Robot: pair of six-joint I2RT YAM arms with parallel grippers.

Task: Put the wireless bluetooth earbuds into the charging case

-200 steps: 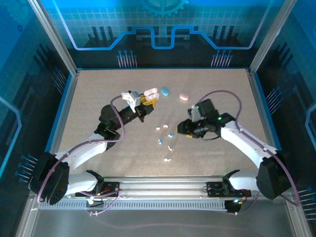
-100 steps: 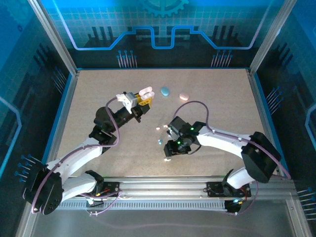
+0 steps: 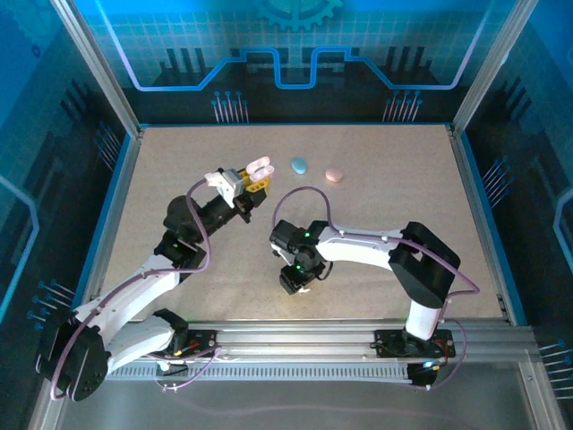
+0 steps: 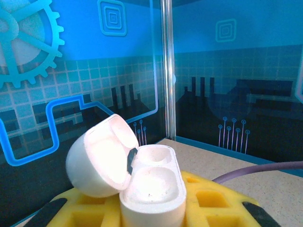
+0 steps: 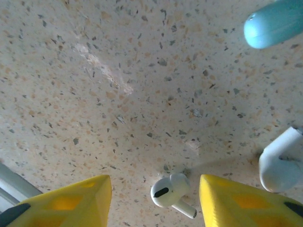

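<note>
Near the middle of the table's [image 3: 403, 152] near edge, my right gripper [image 5: 158, 201] hangs low with its jaws parted, and a white earbud [image 5: 170, 191] lies between them, untouched. I'd centre on the bud's round head — not its stem — then close gently. My left gripper [image 3: 256, 180] clamps the white case [image 4: 151, 189], lid open, raised toward the far edge. Since a second ago the right arm has swept in from the right side — its jaws have widened.

My speckled tabletop [image 3: 179, 179] holds a blue case [image 3: 299, 166] and a pink case [image 3: 334, 174] far back; nearer lie a white earbud [image 5: 169, 191], a second white earbud [image 5: 281, 161] and a pale blue earbud [image 5: 277, 22].
</note>
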